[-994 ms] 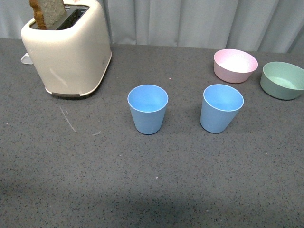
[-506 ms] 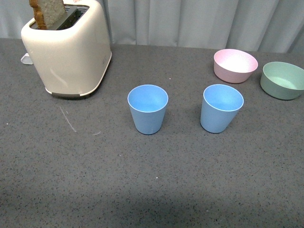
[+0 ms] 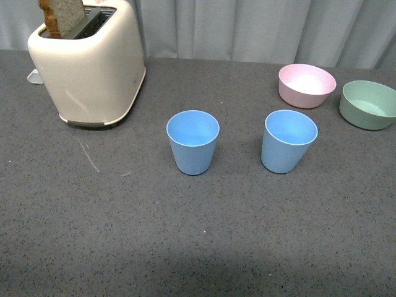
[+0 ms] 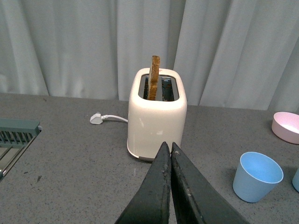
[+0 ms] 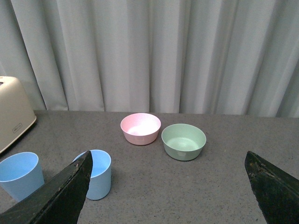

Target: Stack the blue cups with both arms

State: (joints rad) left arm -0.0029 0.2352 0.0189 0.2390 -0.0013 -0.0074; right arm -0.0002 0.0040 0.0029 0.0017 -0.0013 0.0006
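Two light blue cups stand upright and apart on the grey table: one in the middle point(image 3: 193, 141) and one to its right point(image 3: 288, 140). Neither arm shows in the front view. In the left wrist view my left gripper point(image 4: 167, 148) is shut and empty, held above the table in front of the toaster, with one blue cup point(image 4: 257, 176) off to its side. In the right wrist view my right gripper point(image 5: 168, 161) is wide open and empty, with both cups point(image 5: 99, 173) point(image 5: 18, 174) beside one finger point(image 5: 70, 186).
A cream toaster point(image 3: 86, 62) with a slice of bread stands at the back left, its plug point(image 4: 96, 119) lying to its left. A pink bowl point(image 3: 306, 85) and a green bowl point(image 3: 369, 104) sit at the back right. A grey rack point(image 4: 14, 140) lies at the table's left edge.
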